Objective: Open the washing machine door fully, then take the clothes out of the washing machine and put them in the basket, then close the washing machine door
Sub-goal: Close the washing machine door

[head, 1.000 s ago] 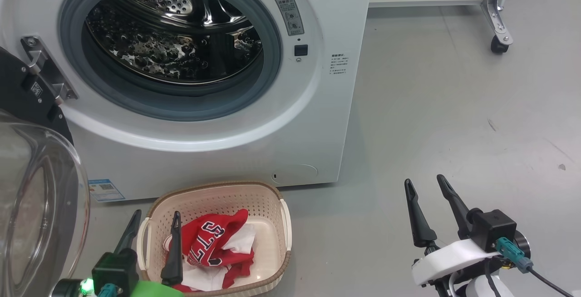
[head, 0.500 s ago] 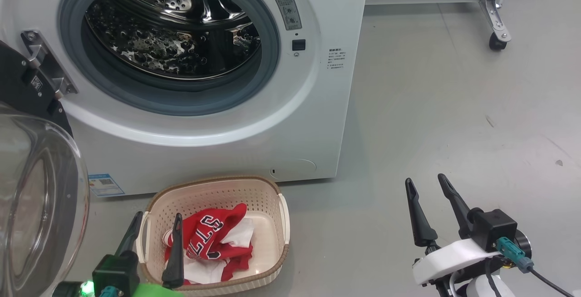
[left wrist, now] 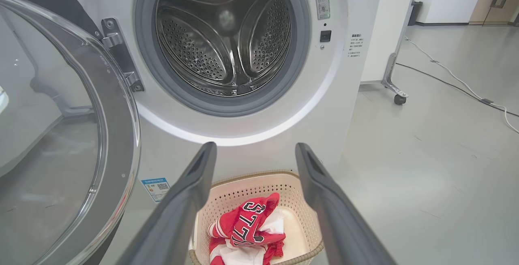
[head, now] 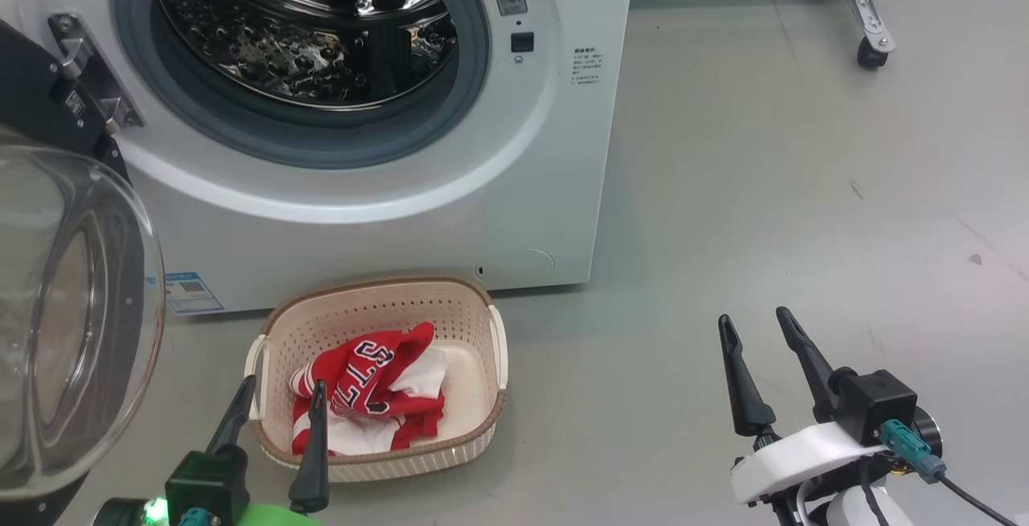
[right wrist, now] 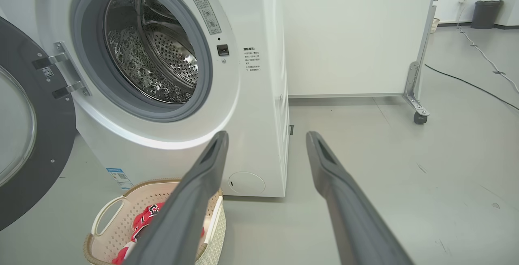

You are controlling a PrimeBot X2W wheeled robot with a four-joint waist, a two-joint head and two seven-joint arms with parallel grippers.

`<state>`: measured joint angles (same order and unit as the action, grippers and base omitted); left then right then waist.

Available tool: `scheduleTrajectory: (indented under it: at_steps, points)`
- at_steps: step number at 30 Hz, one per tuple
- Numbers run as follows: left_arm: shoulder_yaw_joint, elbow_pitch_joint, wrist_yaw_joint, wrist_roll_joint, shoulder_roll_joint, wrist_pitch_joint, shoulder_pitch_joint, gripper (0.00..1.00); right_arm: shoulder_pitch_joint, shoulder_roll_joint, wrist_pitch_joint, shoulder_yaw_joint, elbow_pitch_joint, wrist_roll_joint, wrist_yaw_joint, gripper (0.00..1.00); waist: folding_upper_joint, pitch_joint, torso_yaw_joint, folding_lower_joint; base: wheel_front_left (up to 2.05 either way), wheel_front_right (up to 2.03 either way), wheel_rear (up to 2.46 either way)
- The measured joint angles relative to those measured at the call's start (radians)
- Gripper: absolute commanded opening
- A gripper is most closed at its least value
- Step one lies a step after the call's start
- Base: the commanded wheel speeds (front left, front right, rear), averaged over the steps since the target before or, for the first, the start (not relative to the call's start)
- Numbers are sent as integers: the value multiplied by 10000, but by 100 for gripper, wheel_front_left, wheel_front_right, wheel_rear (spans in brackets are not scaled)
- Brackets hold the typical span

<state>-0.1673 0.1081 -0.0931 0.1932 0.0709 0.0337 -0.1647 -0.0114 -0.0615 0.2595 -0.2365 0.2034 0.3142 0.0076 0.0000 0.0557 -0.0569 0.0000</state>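
Observation:
The white washing machine (head: 563, 148) stands with its steel drum (left wrist: 227, 34) bare inside. The washing machine door (head: 72, 309) hangs swung out at the left, its glass bowl bulging toward me. On the floor before the machine sits the cream basket (head: 378, 289), and the red clothes (head: 370, 381) with white lettering lie bunched in it. My left gripper (head: 284, 385) is open at the basket's near left rim with nothing between its fingers. In the left wrist view, the left gripper (left wrist: 255, 146) frames the basket (left wrist: 251, 180) and clothes (left wrist: 247, 224). My right gripper (head: 754, 318) is open over the floor to the right.
A white wheeled panel stands behind the machine on the right, one caster (head: 867, 51) on the grey floor. A cable (left wrist: 454, 82) runs across the floor far right. A dark bin (right wrist: 484, 13) stands by the back wall.
The head camera has moved: the machine and basket sit higher in the picture. The left fingertips are still one at the basket's left rim and one over its inside. Both grippers stay open.

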Motion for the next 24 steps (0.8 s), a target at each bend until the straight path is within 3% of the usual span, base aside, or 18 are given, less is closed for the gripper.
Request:
scheduleTrajectory:
  at_steps: [12,24]
  points:
    - [-25,259,0,-12,31,-31,0,100,0,4,0,40,-17,0,0,100,0,94,21,0,-114,114,0]
    - [-21,357,0,-12,48,-33,0,100,-2,8,0,81,-36,0,0,100,0,216,64,0,-65,65,0]
